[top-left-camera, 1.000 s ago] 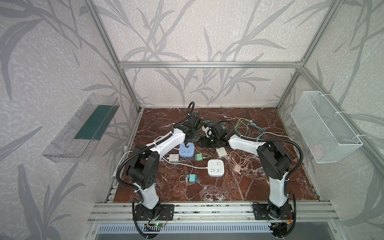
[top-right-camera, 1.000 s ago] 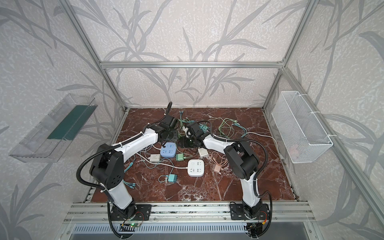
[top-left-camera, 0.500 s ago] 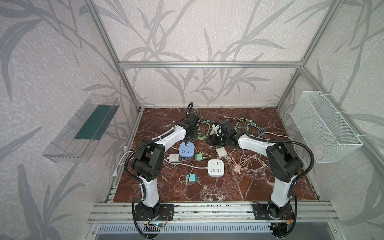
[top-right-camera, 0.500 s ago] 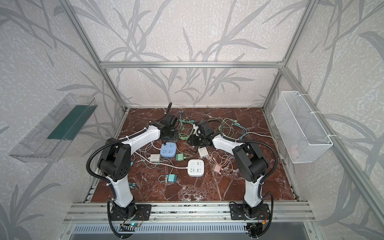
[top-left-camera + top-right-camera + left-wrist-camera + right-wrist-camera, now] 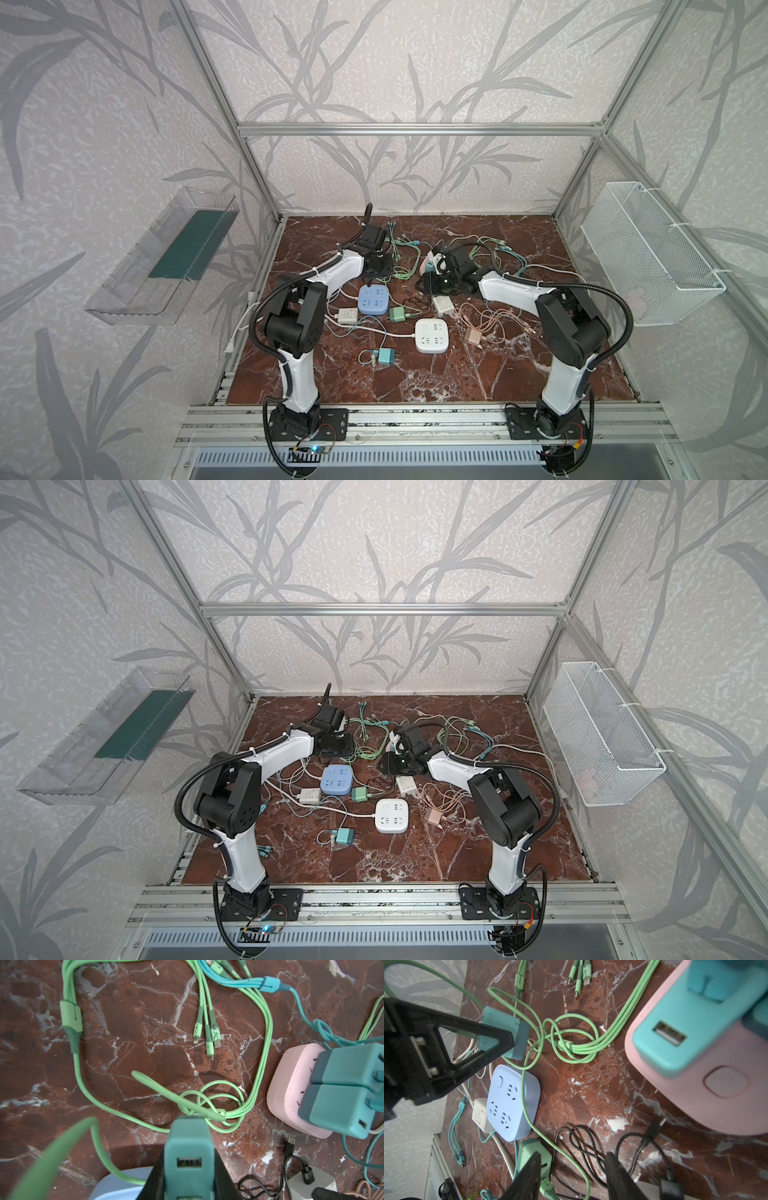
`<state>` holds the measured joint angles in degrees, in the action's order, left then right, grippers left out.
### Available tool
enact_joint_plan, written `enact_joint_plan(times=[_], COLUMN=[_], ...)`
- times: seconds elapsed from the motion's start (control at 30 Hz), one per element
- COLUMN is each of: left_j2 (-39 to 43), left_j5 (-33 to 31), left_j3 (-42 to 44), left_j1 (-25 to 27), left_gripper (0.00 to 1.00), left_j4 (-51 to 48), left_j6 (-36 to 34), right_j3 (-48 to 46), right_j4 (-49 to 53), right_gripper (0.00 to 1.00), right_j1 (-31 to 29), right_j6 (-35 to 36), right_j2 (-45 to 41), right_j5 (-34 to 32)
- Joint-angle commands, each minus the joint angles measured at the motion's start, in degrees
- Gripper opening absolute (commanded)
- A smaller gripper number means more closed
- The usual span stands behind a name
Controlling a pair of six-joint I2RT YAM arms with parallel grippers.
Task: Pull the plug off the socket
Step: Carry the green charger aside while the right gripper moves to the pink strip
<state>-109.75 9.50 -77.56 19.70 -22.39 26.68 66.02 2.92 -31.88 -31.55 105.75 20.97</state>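
L end effector (image 5: 189, 1169) clamped tight on green plug (image 5: 187, 1138), held off counter (image 5: 145, 1053) nr blue socket (image 5: 512, 1103). R end effector (image 5: 573, 1174) part open, empty, nr pink socket (image 5: 288, 1088) w/ two teal plugs (image 5: 345, 1109) in.

red marble tabletop (image 5: 498, 374) carries a blue socket (image 5: 372, 299), a white socket (image 5: 432, 336), tangled green cables (image 5: 70, 1016).

White shells clad the left arm (image 5: 332, 270) and right arm (image 5: 511, 291), with black joint housings. A black corrugated hose (image 5: 628, 320) arcs off each. Black base plates (image 5: 336, 424) sit at six o'clock. The right gripper (image 5: 573, 1154) has black tapered fingers (image 5: 527, 1178).
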Motion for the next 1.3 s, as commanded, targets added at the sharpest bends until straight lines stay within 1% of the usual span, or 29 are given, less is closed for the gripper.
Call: enact_joint_plan(times=[0.0, 0.2, 0.4, 0.63, 0.73, 0.93, 1.0, 1.17, 1.27], left_j2=[-0.7, -1.6, -2.1, -2.0, -2.4, -2.6, -2.4, -1.6, -0.4], left_j5=[5.4, 8.5, 10.8, 11.0, 10.5, 9.8, 9.7, 9.7, 9.6], left_j3=[2.0, 3.2, 3.4, 3.3, 3.1, 2.8, 2.8, 2.0, 2.1], left_j1=[-1.2, -1.9, -2.5, -2.8, -3.1, -3.5, -3.6, -3.6, -3.6], left_gripper=[0.13, 0.17, 0.18, 0.21, 0.24, 0.26, 0.28, 0.38, 0.41], left_j4=[3.7, 4.5, 3.4, 1.8, 0.3, -1.9, -2.0, -3.0, -3.4], left_j6=[2.2, 2.6, 3.2, 3.0, 3.2, 3.2, 3.3, 3.4, 3.3], right_j3=[-0.8, -1.7, -2.1, -2.0, -2.3, -2.5, -2.5, -2.9, -2.9], right_j4=[0.3, -0.3, -0.8, -1.3, -1.3, -0.9, -0.9, -1.0, -0.7], right_gripper=[0.50, 0.50, 0.51, 0.51, 0.51, 0.51, 0.51, 0.51, 0.51], right_j1=[0.5, 0.5, 0.5, 0.5, 0.5, 0.5, 0.5, 0.5, 0.6], right_j6=[1.1, 0.5, 0.2, -0.7, -0.6, -0.3, -0.1, 0.0, 0.2], right_j2=[-3.3, -3.2, -3.4, -2.8, -3.2, -4.1, -4.3, -5.1, -5.3], right_j5=[-0.6, 0.0, 0.0, 1.0, 0.9, 0.6, 0.7, 0.6, 0.6])
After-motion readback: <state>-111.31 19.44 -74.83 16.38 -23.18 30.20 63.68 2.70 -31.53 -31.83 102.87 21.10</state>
